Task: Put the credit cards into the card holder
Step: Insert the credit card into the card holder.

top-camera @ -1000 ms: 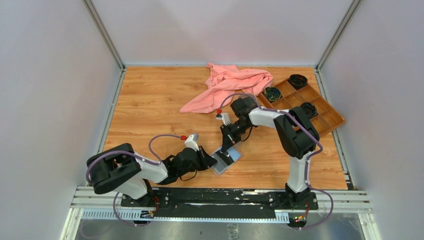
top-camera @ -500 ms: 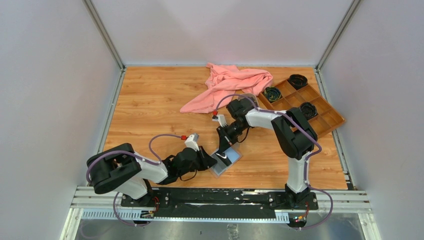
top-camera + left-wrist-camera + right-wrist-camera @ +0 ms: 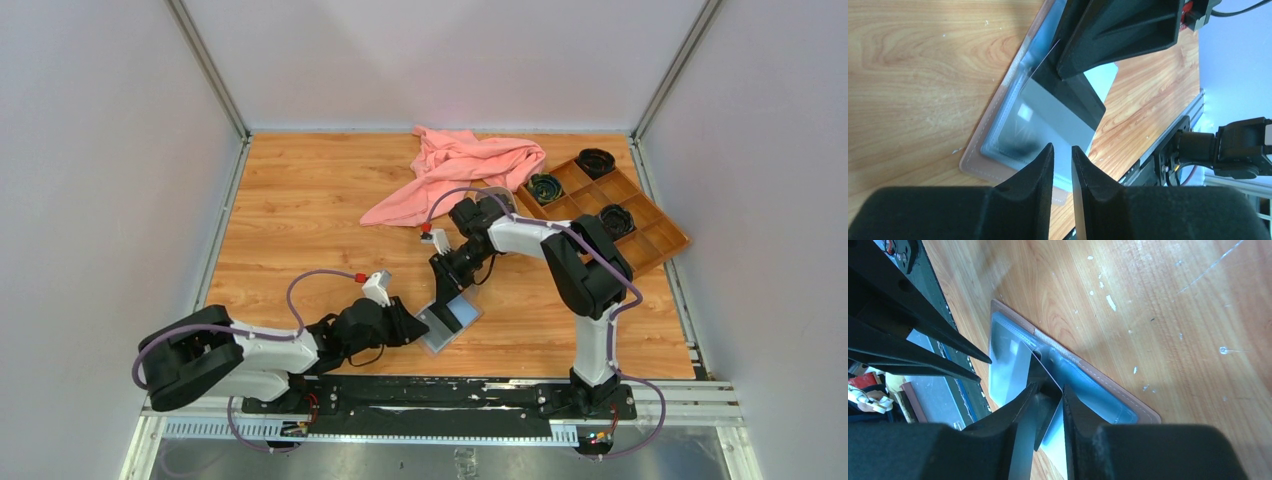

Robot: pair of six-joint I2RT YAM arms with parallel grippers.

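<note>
The card holder (image 3: 449, 331) lies open near the front edge, pinkish-tan rim around grey-blue sleeves. It also shows in the left wrist view (image 3: 976, 165) and the right wrist view (image 3: 1109, 383). My right gripper (image 3: 445, 291) stands over it, opening around a dark credit card (image 3: 1047, 379). The card lies nearly flat, partly tucked into a sleeve. In the left wrist view the card (image 3: 1063, 114) shows under the right fingers (image 3: 1118, 30). My left gripper (image 3: 411, 328) lies low over the left edge of the holder. Its jaws (image 3: 1062, 148) are nearly together with nothing between them.
A pink cloth (image 3: 462, 170) lies crumpled at the back. A brown compartment tray (image 3: 650, 225) with dark round items stands at the back right. Grey walls close three sides, and a metal rail runs along the front edge.
My left arm has drawn back to the left and its gripper has started to open. My right gripper has shifted slightly left and is opening around the card.
</note>
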